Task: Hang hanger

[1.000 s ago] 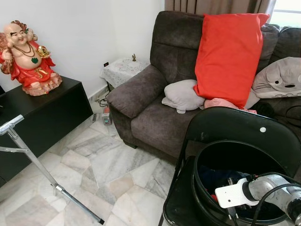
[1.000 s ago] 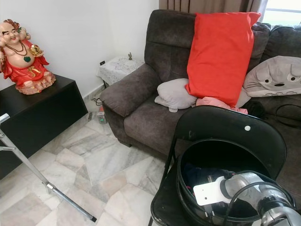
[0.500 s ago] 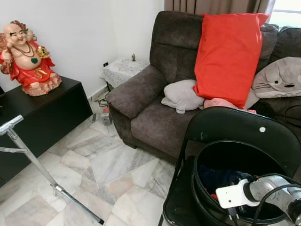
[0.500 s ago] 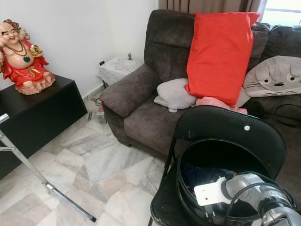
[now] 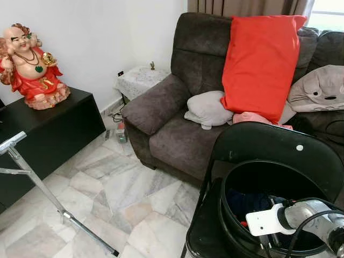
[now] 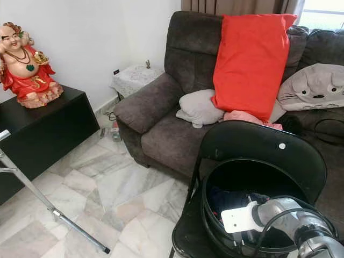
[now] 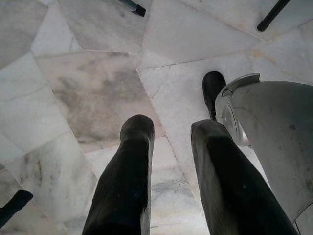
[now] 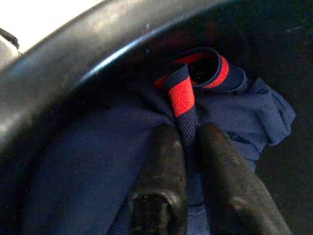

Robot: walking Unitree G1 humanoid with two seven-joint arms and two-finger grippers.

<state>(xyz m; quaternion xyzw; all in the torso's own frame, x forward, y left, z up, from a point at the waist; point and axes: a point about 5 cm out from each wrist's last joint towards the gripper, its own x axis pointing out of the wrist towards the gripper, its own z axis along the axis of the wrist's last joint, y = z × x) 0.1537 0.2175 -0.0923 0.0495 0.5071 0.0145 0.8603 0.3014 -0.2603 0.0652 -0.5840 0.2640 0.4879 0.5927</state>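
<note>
Garment pinched in bucket; no hanger identified.

Right end effector (image 8: 188, 147), inside the black bucket (image 5: 236, 183) on the chair (image 5: 269, 142), is closed on a navy, red-banded fabric fold (image 8: 182, 103), barely moved in the last second. Left end effector (image 7: 168, 147) hangs idle over marble floor (image 7: 98, 93), fingers apart. Lift judged next.

A navy garment (image 8: 122, 147) with a red-and-navy striped band (image 8: 182, 100) lay crumpled inside the black round bin (image 5: 279, 177). The band was pinched between the right gripper's (image 8: 188, 142) two black fingers (image 8: 164, 161).
</note>
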